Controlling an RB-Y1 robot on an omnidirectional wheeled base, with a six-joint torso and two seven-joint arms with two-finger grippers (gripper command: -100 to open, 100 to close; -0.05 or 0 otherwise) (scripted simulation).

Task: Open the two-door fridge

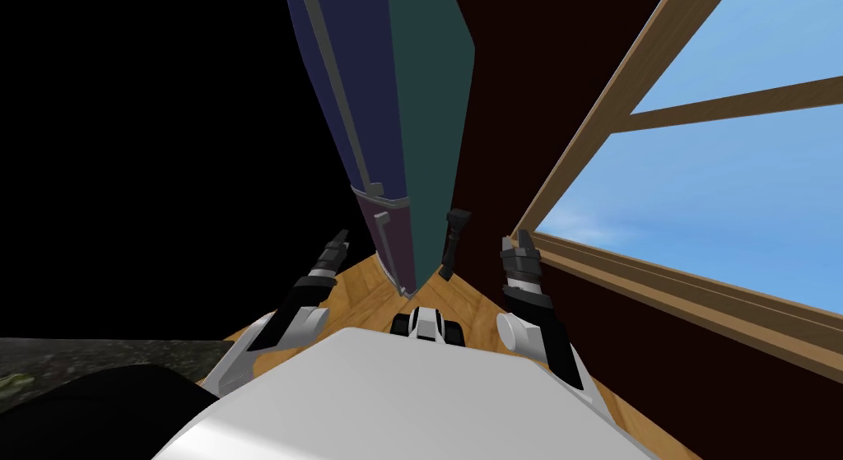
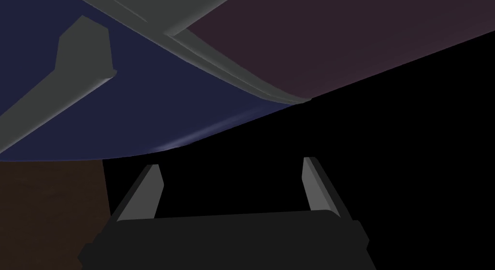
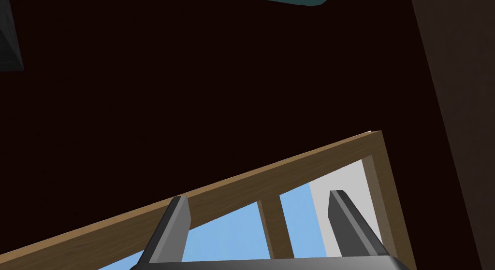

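Note:
The fridge stands straight ahead as a tall narrow box: a dark blue upper door (image 1: 362, 76) with a long grey handle (image 1: 337, 93), a purplish lower door (image 1: 397, 241) and a teal side (image 1: 432, 109). My left gripper (image 1: 337, 243) hangs left of the lower door, a little short of it, open and empty. In the left wrist view this gripper (image 2: 233, 182) looks up at the blue door (image 2: 145, 103), the end of the grey handle (image 2: 77, 64) and the purplish door (image 2: 338, 40), touching none of them. My right gripper (image 1: 517, 249) is right of the fridge, open (image 3: 258, 219) and empty.
A dark brown wall (image 1: 510, 93) runs right of the fridge, with a big wood-framed window (image 1: 626, 109) on it. A wooden floor (image 1: 362, 286) lies at the fridge's foot. A small dark piece (image 1: 453, 233) sits by the teal side. A black area (image 1: 148, 151) lies left.

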